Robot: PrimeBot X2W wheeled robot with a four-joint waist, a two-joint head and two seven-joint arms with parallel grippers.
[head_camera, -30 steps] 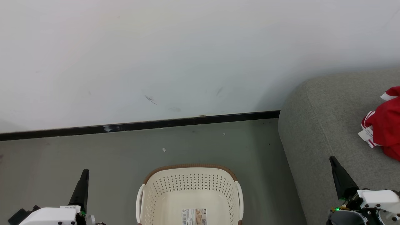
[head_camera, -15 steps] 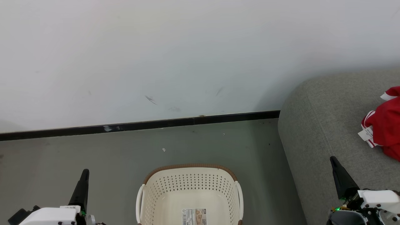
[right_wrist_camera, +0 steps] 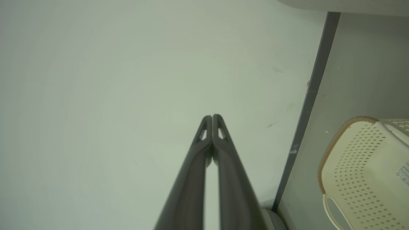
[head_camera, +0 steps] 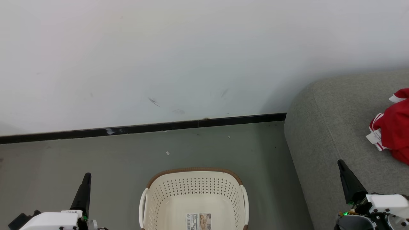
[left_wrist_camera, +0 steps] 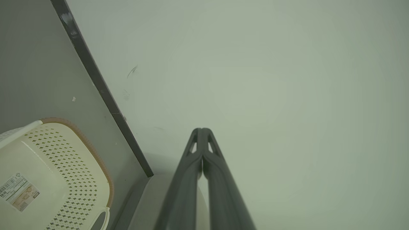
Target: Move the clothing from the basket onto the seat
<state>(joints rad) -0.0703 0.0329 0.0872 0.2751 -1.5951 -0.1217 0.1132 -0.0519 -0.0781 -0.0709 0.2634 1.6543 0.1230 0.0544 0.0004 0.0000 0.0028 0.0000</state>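
The cream basket [head_camera: 195, 191] stands on the floor at the bottom centre, with just a label sticker [head_camera: 198, 221] on its bottom. The red clothing [head_camera: 394, 127] with white trim and a small tag lies bunched on the grey seat [head_camera: 332, 127] at the right edge. My left gripper [head_camera: 87, 176] is shut at the lower left, left of the basket, holding nothing. My right gripper [head_camera: 340, 162] is shut at the lower right over the seat's front part, also holding nothing. In the left wrist view the basket [left_wrist_camera: 57, 166] lies lower left of the shut left gripper [left_wrist_camera: 202, 129]; in the right wrist view the basket [right_wrist_camera: 361, 166] lies right of the shut right gripper [right_wrist_camera: 212, 115].
A white wall [head_camera: 191, 57] with a black baseboard [head_camera: 143, 128] runs behind the basket. Grey floor [head_camera: 96, 153] spreads between the wall, the basket and the seat's rounded left end.
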